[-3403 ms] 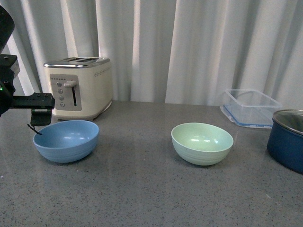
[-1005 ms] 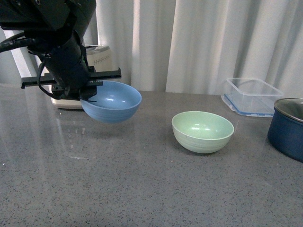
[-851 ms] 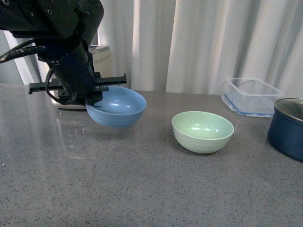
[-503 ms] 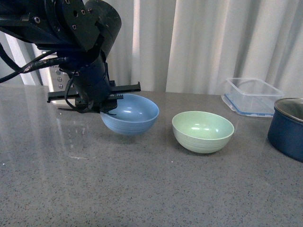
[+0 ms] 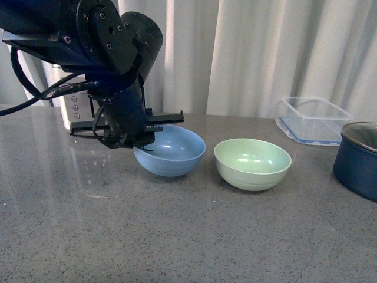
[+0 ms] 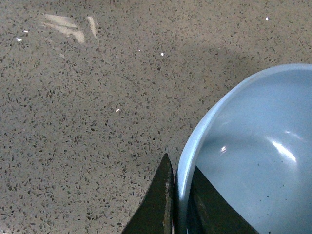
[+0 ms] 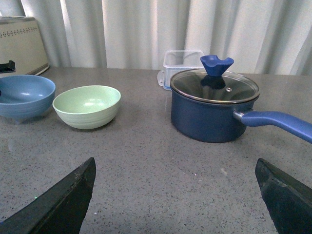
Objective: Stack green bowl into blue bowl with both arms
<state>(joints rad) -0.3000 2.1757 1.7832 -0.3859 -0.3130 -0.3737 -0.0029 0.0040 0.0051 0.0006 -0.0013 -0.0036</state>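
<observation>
left wrist view shows left gripper [image 6: 180, 165] pinching blue bowl [image 6: 253, 161] rim, right gripper [image 7: 175, 163] spread wide, empty

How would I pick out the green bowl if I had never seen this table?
On the grey speckled countertop before the white curtain, look between the blue bowl that the left gripper pinches by its rim and the dark navy pot. The green bowl is the pale mint one standing free there, empty, with no gripper on it.
</observation>
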